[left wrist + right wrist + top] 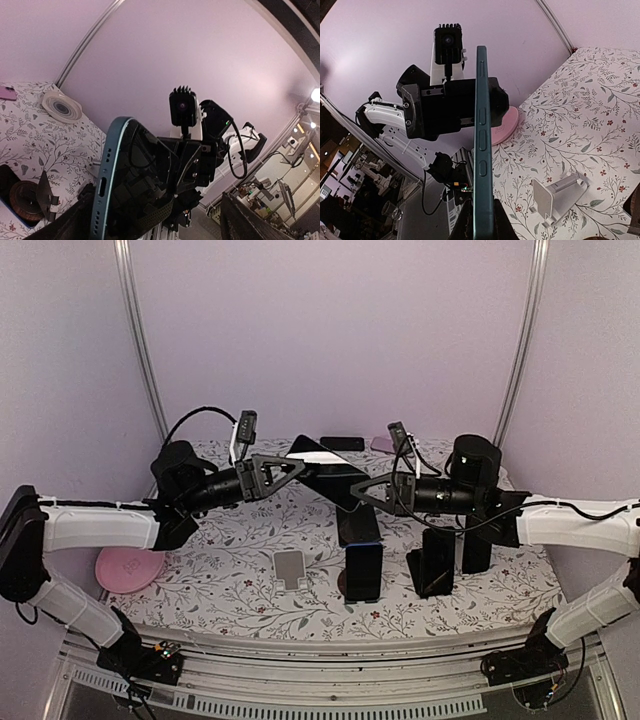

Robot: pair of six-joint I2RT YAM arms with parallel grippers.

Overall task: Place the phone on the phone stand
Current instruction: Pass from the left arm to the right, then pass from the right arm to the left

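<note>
Lilac walls (330,330) on three sides, plain and evenly lit. Slim metal poles (140,340) rise at both back corners. Worktop (230,570) covered in white floral cloth. Bright lamp (315,95) glares outside the enclosure.

Black phone (481,150) with teal edge, white phone stand (289,569), pink plate (130,568), white cloth (230,590) with seemingly grey floral sprigs

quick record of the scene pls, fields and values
phone: teal-edged, held in the air between both arms
right pincer: shut on phone
left pincer: open, fingers wide on either side of phone
white phone stand: on table, empty
pink plate: on table beside left arm
task state: phone not yet on stand
</note>
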